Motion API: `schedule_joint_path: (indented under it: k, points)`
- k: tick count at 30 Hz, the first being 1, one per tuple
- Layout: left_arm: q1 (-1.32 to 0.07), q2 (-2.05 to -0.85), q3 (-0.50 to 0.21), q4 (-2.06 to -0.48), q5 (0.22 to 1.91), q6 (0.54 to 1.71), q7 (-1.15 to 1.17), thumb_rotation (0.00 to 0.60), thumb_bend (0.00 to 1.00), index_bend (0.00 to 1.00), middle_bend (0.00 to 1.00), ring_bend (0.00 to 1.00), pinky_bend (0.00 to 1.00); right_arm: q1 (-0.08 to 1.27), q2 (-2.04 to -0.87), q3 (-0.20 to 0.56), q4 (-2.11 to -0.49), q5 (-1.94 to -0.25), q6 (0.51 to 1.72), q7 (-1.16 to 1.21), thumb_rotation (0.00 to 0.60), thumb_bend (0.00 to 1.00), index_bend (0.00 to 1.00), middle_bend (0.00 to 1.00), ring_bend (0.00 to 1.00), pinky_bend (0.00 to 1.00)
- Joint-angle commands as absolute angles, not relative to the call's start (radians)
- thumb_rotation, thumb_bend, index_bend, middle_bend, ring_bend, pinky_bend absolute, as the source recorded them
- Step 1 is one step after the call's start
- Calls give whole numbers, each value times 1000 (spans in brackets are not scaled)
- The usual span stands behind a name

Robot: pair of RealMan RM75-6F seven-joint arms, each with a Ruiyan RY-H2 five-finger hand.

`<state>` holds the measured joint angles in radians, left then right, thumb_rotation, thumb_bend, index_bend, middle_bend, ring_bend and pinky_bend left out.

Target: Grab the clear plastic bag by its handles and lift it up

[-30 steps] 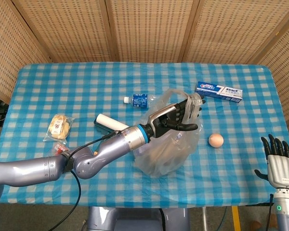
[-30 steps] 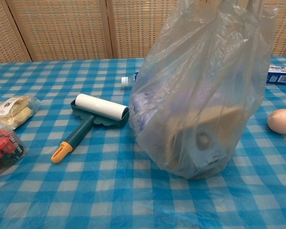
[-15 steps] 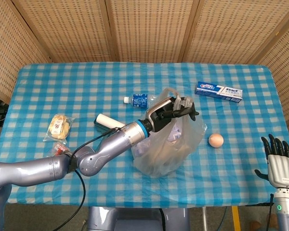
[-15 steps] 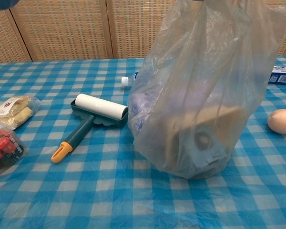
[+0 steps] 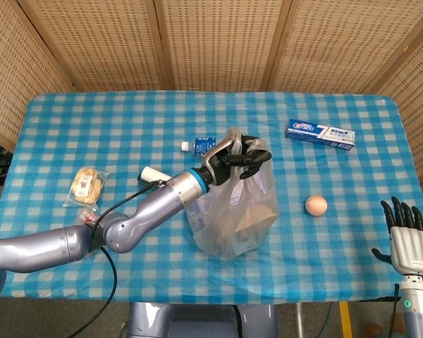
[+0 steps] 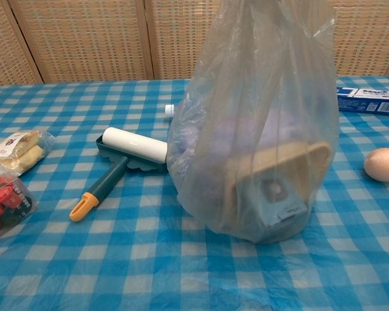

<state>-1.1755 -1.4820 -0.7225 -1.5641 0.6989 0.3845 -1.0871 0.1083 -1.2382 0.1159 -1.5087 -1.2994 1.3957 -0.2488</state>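
Observation:
The clear plastic bag (image 5: 236, 208) stands near the table's middle with a tan and grey object inside. In the chest view the bag (image 6: 253, 129) rises out of the top of the frame, its bottom on the cloth. My left hand (image 5: 238, 156) grips the bag's gathered handles at its top, fingers curled around them. My right hand (image 5: 407, 236) is held over the table's front right corner, fingers apart and holding nothing. The chest view shows neither hand.
A lint roller (image 6: 120, 162) lies just left of the bag. Behind the bag lies a small water bottle (image 5: 203, 146), and a toothpaste box (image 5: 320, 134) at the back right. An egg (image 5: 316, 205) sits right of the bag. Snack packets (image 5: 87, 186) lie at the left.
My left hand closed on the handles and drew them leftward. The bag's top narrowed and stretched taller, and its body shifted slightly left.

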Motion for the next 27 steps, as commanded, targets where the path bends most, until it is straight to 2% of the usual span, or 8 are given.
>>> schedule_joint_path:
  k: [1, 4, 6, 8, 10, 11, 14, 27]
  points:
    - [-1170, -1472, -727, -1571, 676, 404, -1062, 584, 0, 983, 942, 902, 1000, 108, -1238, 116, -1509, -1299, 1396, -249, 600, 0, 56, 0, 0, 0]
    - [-1177, -1444, -714, -1582, 640, 411, -1023, 600, 19, 1000, 997, 968, 1000, 108, -1237, 116, -1510, -1300, 1398, -247, 600, 0, 58, 0, 0, 0]
    - [-1185, -1417, -699, -1591, 616, 427, -986, 600, 275, 1000, 1000, 978, 1000, 108, -1237, 116, -1510, -1300, 1398, -245, 600, 0, 60, 0, 0, 0]
    - [-1197, -1385, -679, -1605, 585, 446, -943, 600, 732, 1000, 1000, 983, 1000, 108, -1237, 116, -1511, -1301, 1398, -244, 600, 0, 61, 0, 0, 0]
    - [-1205, -1349, -673, -1629, 547, 464, -911, 600, 898, 1000, 1000, 985, 1000, 108, -1236, 115, -1512, -1303, 1399, -245, 600, 0, 62, 0, 0, 0]
    - [-1208, -1336, -672, -1639, 531, 465, -903, 600, 942, 1000, 1000, 987, 1000, 108, -1236, 115, -1512, -1303, 1399, -245, 600, 0, 62, 0, 0, 0]
    - [-1209, -1283, -683, -1675, 500, 482, -869, 600, 997, 1000, 1000, 993, 1000, 108, -1237, 113, -1513, -1306, 1400, -247, 600, 0, 62, 0, 0, 0]
    - [-1200, -1113, -765, -1797, 432, 554, -787, 600, 989, 1000, 1000, 995, 1000, 106, -1238, 112, -1517, -1311, 1408, -253, 600, 0, 64, 0, 0, 0]
